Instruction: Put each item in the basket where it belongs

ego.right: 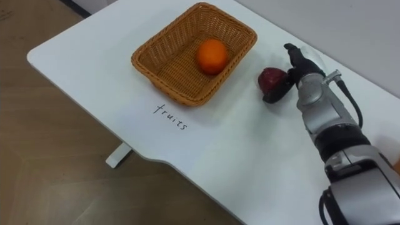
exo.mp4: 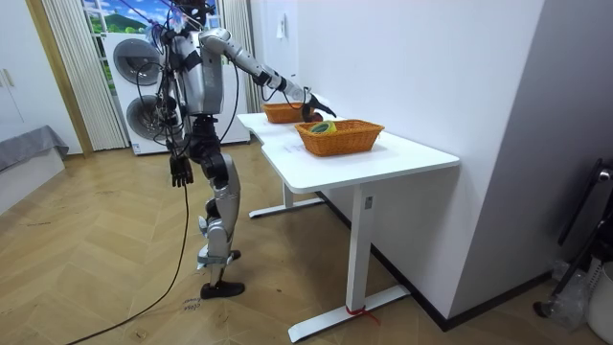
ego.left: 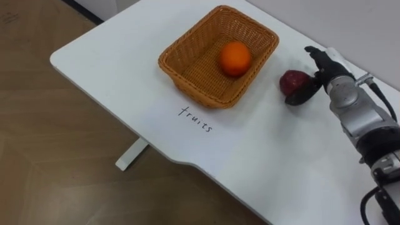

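Note:
A wicker basket [ego.left: 181,67] stands on the white table [ego.left: 106,59], with "fruits" written in front of it [ego.left: 195,119]. One orange [ego.left: 235,58] lies inside. Just right of the basket a dark red fruit [ego.left: 294,80] rests on the table. My right hand [ego.left: 329,64] is against its right side, open: the fingers reach past the fruit's far side and the thumb lies along its near side. My left hand [exo.mp4: 179,171] hangs beside my hip with relaxed fingers, holding nothing.
A second wicker basket [exo.mp4: 341,142] with green and yellow items stands further along the table in the room view. I stand at the table's long side. The wall runs behind the table; washing machines [exo.mp4: 134,67] stand off to my left.

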Controlling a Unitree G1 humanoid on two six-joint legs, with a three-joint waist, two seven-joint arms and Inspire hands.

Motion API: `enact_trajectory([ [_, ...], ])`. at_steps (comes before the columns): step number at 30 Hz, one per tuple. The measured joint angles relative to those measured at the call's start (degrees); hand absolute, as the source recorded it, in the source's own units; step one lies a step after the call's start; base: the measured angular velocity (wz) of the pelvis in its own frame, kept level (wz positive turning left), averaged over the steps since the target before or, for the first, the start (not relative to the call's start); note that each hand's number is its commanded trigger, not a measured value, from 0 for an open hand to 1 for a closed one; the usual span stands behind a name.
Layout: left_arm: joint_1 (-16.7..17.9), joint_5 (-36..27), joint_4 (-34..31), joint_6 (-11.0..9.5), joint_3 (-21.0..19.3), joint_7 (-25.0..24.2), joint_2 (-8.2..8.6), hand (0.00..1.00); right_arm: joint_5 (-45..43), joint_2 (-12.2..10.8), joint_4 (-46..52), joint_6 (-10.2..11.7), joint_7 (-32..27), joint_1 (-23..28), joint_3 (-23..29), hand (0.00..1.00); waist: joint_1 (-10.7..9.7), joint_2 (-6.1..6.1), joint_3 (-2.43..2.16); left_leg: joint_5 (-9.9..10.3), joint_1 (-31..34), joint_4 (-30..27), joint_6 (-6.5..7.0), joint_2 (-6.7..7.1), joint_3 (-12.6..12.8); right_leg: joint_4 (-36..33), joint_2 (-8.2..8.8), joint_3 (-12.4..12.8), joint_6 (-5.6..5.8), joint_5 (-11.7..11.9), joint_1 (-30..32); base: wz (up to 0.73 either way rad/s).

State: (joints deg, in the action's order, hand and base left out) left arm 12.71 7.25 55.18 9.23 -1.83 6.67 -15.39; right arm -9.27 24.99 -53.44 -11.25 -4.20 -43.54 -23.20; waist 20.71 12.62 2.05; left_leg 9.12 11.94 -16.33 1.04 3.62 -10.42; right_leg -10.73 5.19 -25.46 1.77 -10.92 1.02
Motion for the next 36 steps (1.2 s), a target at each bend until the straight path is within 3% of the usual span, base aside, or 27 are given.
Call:
enact_trajectory([
  [21,-1.4,0.3,0.6,0.0,1.0,0.5,0.00,0.00,-2.3,0.5,-2.6,1.2,4.5,-1.4,-2.7,0.00,0.8,0.34,0.23,0.0,0.0,0.1,-0.04,-0.21,0.3,0.0,-0.14,0.2,-0.21,0.1,0.0,0.00],
  [26,-2.1,0.4,1.1,0.0,1.0,0.6,0.04,0.00,-2.3,1.0,-2.9,1.3,5.5,-1.4,-2.7,0.00,1.8,0.02,0.59,0.0,0.0,0.0,-0.10,-0.25,0.3,0.1,-0.21,0.1,-0.29,0.2,0.0,0.00],
  [36,-3.6,0.1,3.0,0.0,1.1,0.6,0.22,0.00,-2.1,1.0,-4.8,1.7,7.4,-1.3,-2.7,0.00,2.1,-0.34,0.90,0.0,0.7,-1.1,-0.14,-0.31,0.1,0.1,-0.41,0.0,-0.39,0.8,0.1,0.00],
])
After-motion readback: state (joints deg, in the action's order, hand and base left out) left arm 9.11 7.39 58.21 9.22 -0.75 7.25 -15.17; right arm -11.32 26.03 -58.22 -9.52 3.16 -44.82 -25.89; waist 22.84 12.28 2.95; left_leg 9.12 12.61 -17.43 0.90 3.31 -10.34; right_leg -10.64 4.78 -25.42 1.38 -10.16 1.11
